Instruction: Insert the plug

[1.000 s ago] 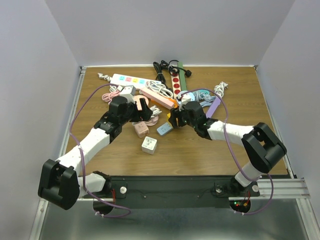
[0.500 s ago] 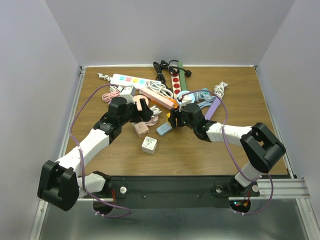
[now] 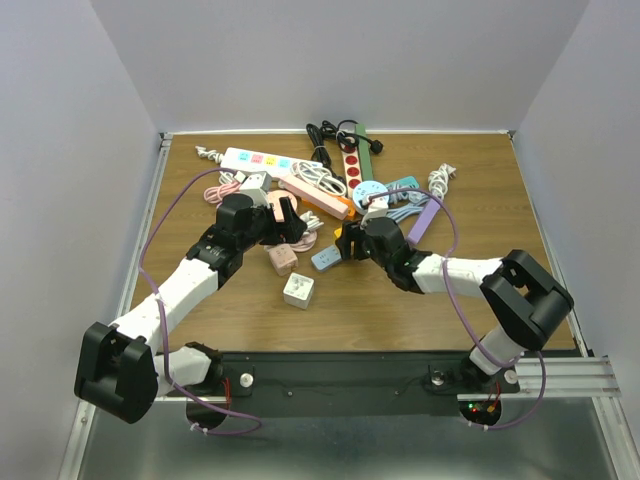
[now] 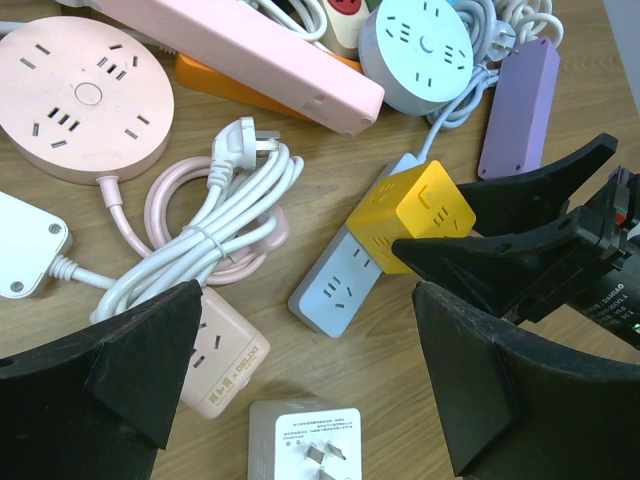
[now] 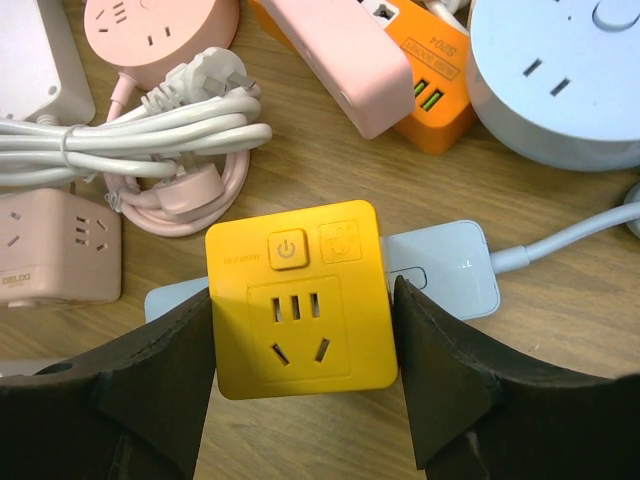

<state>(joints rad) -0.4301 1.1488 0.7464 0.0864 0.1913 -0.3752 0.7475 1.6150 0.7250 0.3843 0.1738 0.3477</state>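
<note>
The right gripper (image 3: 346,241) clamps the yellow cube (image 5: 296,296) by its sides at mid-table, atop a blue strip (image 5: 442,266). The left gripper (image 4: 307,292) hangs wide open just left, above a pink cube (image 4: 225,355).

My right gripper (image 3: 440,268) has turned a little, keeping the yellow cube socket (image 5: 300,250) in its jaws over the grey-blue adapter (image 3: 328,259). On the far side, the round pale-blue socket (image 3: 370,190), which my wrist partly covered, now shows more.
</note>
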